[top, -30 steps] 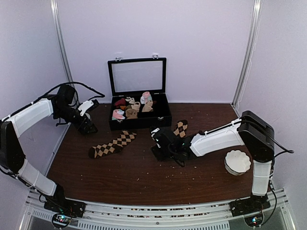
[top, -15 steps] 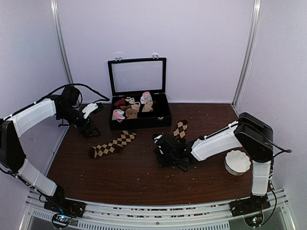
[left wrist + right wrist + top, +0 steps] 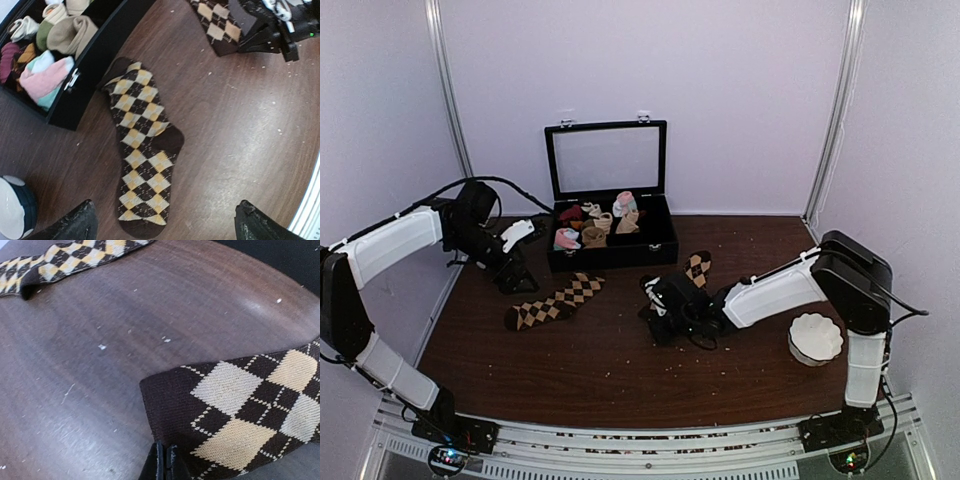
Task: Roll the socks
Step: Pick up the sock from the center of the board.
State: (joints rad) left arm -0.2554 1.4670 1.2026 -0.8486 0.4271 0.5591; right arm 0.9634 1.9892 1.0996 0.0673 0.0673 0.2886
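Observation:
Two dark brown socks with tan argyle diamonds lie on the brown table. One sock [image 3: 555, 302] [image 3: 142, 150] is stretched flat left of centre. My left gripper [image 3: 515, 270] [image 3: 167, 220] hovers above its toe end, open wide and empty. The other sock [image 3: 696, 268] [image 3: 240, 405] lies right of centre, in front of the case. My right gripper [image 3: 655, 310] [image 3: 165, 460] is low at that sock's near cuff, with its jaws pressed together on the cuff's edge. Part of this sock is hidden under the right arm in the top view.
An open black case [image 3: 610, 250] [image 3: 85, 75] at the back holds several small pink, white, tan and maroon sock rolls, its lid upright. A white scalloped bowl [image 3: 815, 337] sits at the right. Crumbs dot the table.
The right gripper has closed, from half open to shut, at the sock's cuff. The left arm has swung right and forward, toward the flat sock.

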